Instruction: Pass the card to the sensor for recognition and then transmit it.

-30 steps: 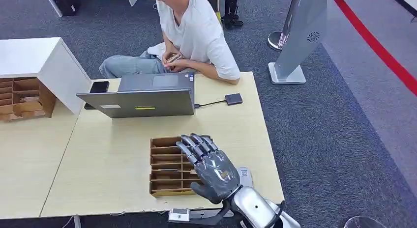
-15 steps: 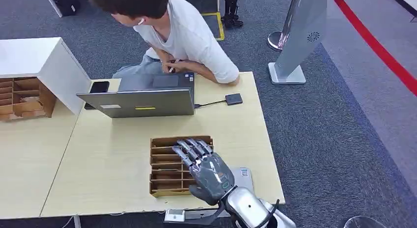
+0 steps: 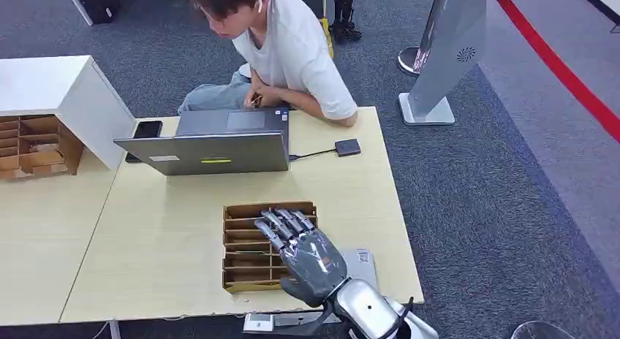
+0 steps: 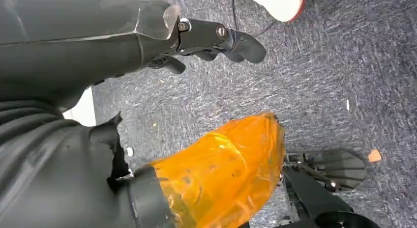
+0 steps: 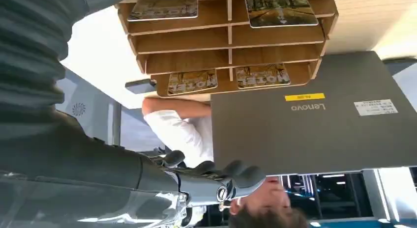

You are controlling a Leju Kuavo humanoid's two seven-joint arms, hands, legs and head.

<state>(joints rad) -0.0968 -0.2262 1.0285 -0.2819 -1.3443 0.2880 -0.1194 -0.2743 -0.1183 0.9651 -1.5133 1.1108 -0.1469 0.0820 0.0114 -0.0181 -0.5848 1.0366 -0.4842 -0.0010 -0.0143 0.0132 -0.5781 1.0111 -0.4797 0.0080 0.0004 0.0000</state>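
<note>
our right hand (image 3: 305,256), fingers apart and empty, hovers over the wooden tray (image 3: 248,245) holding cards (image 5: 192,81); our left hand (image 4: 216,39) is unclear.

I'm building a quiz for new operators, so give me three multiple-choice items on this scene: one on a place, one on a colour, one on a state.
1. Where is the right hand?
A. Over the wooden card tray
B. On the laptop
C. Above the floor beside the table

2. What colour is the small sticker on the laptop lid?
A. Red
B. Yellow
C. Blue

3. What is the right hand holding?
A. A card
B. A phone
C. Nothing

Answers:
1. A, since the head view shows the hand above the tray's right side.
2. B, as the sticker reads yellow in the right wrist view.
3. C: its fingers are spread with nothing between them, and the cards lie in the tray's slots.
</note>
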